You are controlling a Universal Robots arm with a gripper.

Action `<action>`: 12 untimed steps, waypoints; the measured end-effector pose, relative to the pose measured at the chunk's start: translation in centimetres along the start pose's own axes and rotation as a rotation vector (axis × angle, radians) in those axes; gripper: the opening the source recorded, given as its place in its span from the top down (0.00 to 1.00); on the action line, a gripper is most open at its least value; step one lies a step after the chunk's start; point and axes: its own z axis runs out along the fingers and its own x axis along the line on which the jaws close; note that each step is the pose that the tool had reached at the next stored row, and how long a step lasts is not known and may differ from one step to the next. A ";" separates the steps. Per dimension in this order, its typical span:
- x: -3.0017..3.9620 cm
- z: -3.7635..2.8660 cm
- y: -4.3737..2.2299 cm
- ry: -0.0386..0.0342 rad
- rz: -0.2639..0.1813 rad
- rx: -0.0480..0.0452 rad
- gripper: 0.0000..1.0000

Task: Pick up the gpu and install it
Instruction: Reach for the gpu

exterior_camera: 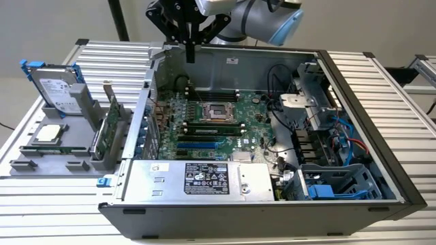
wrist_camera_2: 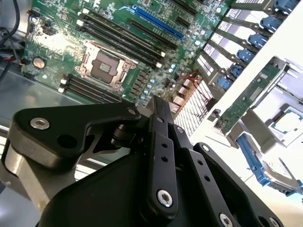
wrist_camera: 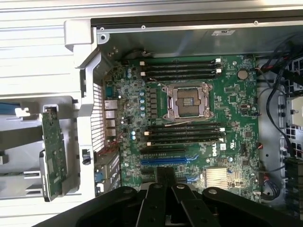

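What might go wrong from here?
The gpu stands on edge in a grey holder, close to the hard drive and the case wall. The gripper, above the case, might knock either reaching for it. Inside, the blue slot lies near cables and a bare socket, so a tilted card could snag or miss.

Little of the print is legible. A white label with black marks (exterior_camera: 206,179) lies on the silver metal power-supply box (exterior_camera: 155,182). Another white label (exterior_camera: 65,100) covers the silver hard drive with blue rails (exterior_camera: 51,81). A small white sticker (exterior_camera: 232,59) sits on the computer case's grey back wall (exterior_camera: 252,64).
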 end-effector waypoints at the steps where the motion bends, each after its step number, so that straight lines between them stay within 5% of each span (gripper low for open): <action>1: 0.01 0.00 0.00 0.0000 0.000 0.0000 1.00; 12: 0.64 -0.02 -0.04 0.0000 0.000 0.0000 1.00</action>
